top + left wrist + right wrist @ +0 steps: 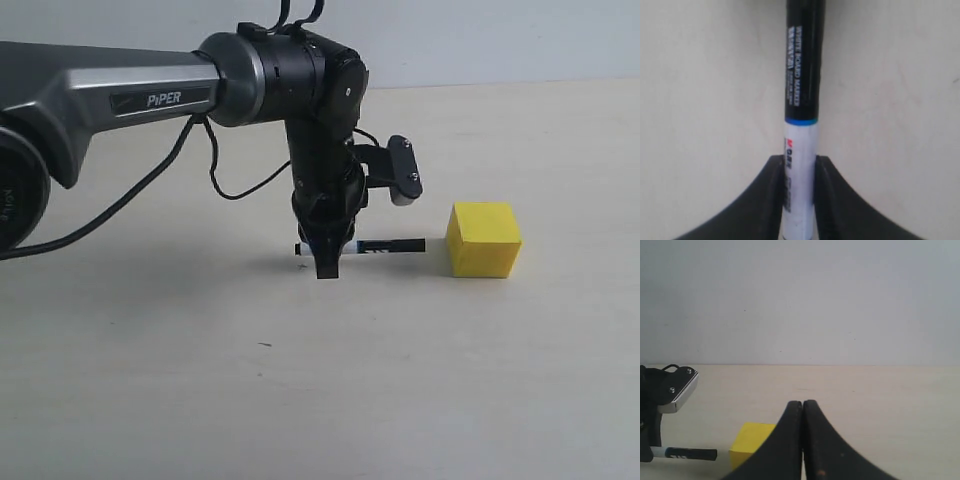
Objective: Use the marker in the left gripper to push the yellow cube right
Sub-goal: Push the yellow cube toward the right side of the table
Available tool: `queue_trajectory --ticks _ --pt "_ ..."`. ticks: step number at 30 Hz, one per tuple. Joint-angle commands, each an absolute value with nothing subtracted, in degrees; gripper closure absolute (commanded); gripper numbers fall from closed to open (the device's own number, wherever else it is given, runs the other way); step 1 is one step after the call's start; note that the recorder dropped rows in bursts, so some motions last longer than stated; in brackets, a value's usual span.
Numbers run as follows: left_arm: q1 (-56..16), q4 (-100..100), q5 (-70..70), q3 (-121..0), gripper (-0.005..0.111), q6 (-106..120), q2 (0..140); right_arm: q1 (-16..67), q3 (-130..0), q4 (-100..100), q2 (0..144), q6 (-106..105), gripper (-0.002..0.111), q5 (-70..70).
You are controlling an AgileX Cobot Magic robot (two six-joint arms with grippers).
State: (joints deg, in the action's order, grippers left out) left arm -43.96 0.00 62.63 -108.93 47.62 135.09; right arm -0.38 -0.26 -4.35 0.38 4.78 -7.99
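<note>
My left gripper (327,262) points down at the table and is shut on the marker (385,246), which lies level and sticks out to the right. The marker's black capped end stops a short gap left of the yellow cube (484,239). In the left wrist view the marker (801,115) runs straight out from between the two black fingers (771,200), which pinch its white barrel. The right gripper (803,404) is shut with nothing in it; behind it are the yellow cube (751,442) and the marker's black tip (697,454). The right gripper is outside the exterior view.
The pale table (300,400) stretches around the cube, with a plain wall (500,40) behind it. A black cable (150,190) loops under the left arm. The left wrist camera bracket (405,172) juts out above the marker.
</note>
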Motion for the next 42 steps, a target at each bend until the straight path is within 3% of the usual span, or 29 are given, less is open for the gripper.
queue_trajectory --ticks 1,11,22,30,42 --pt "-44.63 -0.90 60.31 -109.42 0.107 48.04 134.83 -0.33 0.00 -4.43 0.00 4.75 0.108 -7.67" --pt "-49.16 -0.99 57.20 -114.56 0.107 49.84 136.37 -0.33 0.00 -4.43 0.00 4.75 0.108 -7.67" --pt "-47.96 3.34 62.14 -115.64 0.107 40.64 136.76 -0.33 0.00 -4.43 0.00 4.75 0.108 -7.67" --pt "-50.26 4.12 50.02 -115.74 0.107 37.05 138.87 -0.33 0.00 -4.43 0.00 4.75 0.108 -7.67" --pt "-46.68 7.55 59.42 -115.98 0.107 36.79 138.87 -0.33 0.00 -4.43 0.00 4.75 0.108 -7.67"
